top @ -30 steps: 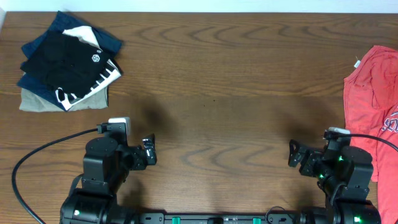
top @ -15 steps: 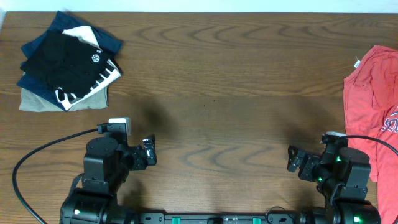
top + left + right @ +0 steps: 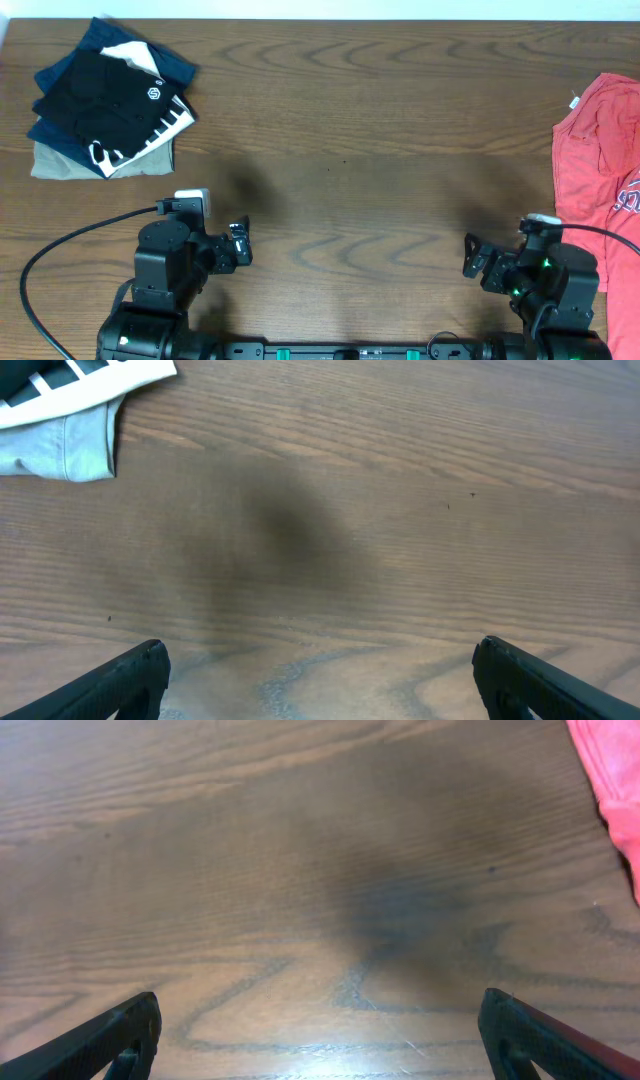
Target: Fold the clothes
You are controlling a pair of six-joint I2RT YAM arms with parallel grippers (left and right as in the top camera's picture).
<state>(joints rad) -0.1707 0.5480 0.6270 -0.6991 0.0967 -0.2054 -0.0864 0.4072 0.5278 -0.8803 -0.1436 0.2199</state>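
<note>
While both arms hang low over the near edge of the wooden table, you can read each jaw state directly from the wrist views. The left gripper has its jaws spread wide, with one matte black fingertip at each lower corner of the left wrist view and only bare wood grain between them. The right gripper is likewise spread wide and holds nothing.

Locate the clothes well ahead of the left jaws and off to their left. They are a soft, plain black garment, folded into a rough rectangle, with a small white hexagon logo near one edge. The garment lies on top of a stack of folded fabrics. Below it you will see a navy blue piece, a white piece with black bars and a pale blue-grey piece at the bottom (its stitched hem shows ahead-left of the left jaws in the wrist view).

Note the red T-shirt, limp and creased, lying to the right of the right jaws. Its edge enters the right wrist view at the upper right.
</note>
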